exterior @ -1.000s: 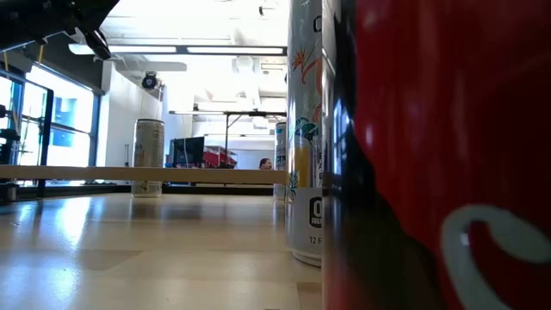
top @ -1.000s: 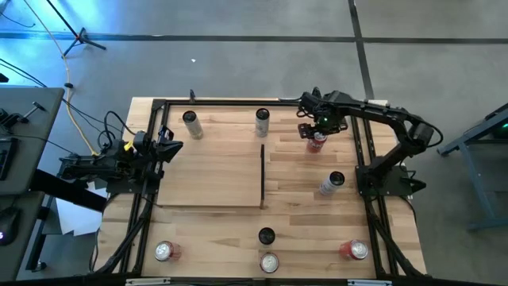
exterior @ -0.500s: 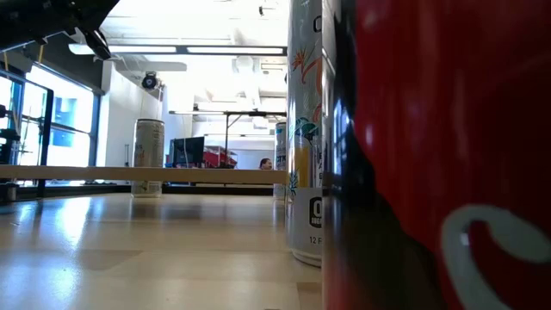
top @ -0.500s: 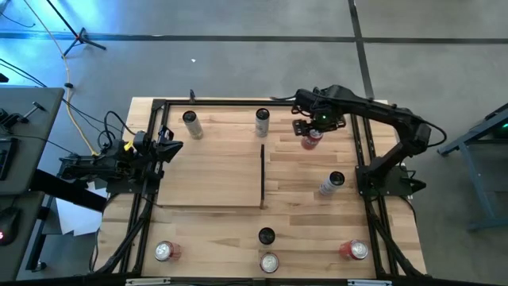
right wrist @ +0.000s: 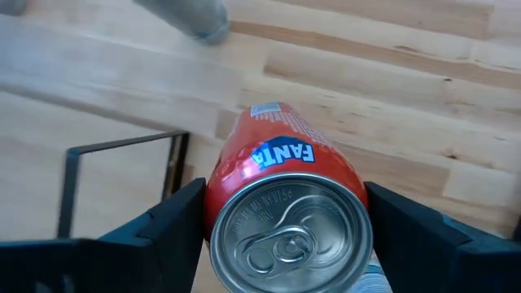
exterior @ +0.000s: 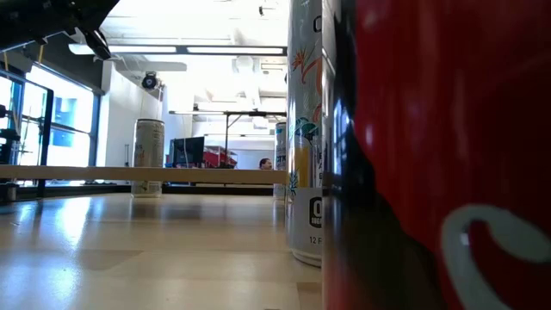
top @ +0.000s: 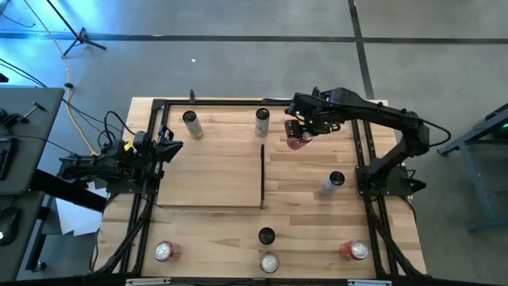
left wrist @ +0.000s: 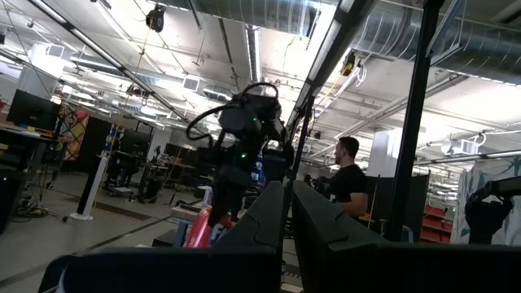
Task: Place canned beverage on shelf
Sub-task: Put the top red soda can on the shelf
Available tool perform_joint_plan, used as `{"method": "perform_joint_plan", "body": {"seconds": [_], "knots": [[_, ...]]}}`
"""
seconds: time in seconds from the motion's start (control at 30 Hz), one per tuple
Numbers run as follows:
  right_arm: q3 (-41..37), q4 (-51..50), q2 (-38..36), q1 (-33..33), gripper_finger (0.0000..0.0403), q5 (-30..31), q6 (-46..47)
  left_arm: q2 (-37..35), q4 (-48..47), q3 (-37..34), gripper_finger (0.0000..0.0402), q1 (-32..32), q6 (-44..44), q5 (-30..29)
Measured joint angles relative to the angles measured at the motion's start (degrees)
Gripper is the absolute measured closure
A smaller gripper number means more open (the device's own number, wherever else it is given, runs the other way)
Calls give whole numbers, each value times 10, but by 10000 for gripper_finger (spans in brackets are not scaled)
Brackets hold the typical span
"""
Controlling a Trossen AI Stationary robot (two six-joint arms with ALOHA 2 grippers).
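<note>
right gripper [top: 299, 133] is out over the far side of the table, just right of the shelf's [top: 210, 171] dark upright strip [top: 263, 175], jaws clamped on a red fanta can [right wrist: 281, 203]. the wrist view looks straight onto the can's silver top, a dark finger [right wrist: 167, 220] pressed to each side. from above, the can [top: 298, 140] is mostly hidden under the gripper, only a red sliver showing, so whether it is lifted or touching the wood cannot be told. left gripper [left wrist: 286, 213] is parked at the table's left edge, fingers pinched together on nothing; its wrist view catches the far arm and a person [left wrist: 348, 171] in the room beyond. the low view is partly blocked by a red can [exterior: 439, 155] right up against the lens, with a tall printed can [exterior: 306, 129] beside it. the shelf appears there only as a thin pale edge [exterior: 142, 174].
</note>
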Motion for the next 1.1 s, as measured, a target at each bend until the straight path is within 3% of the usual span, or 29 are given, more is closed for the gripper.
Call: {"method": "perform_joint_plan", "body": {"seconds": [0.8,1.1], "knots": [[21,39,9,96,124,13,47,0,0,0,394,0,0,0],[20,28,62,149,124,-62,75,0,-2,0,394,0,0,0]]}}
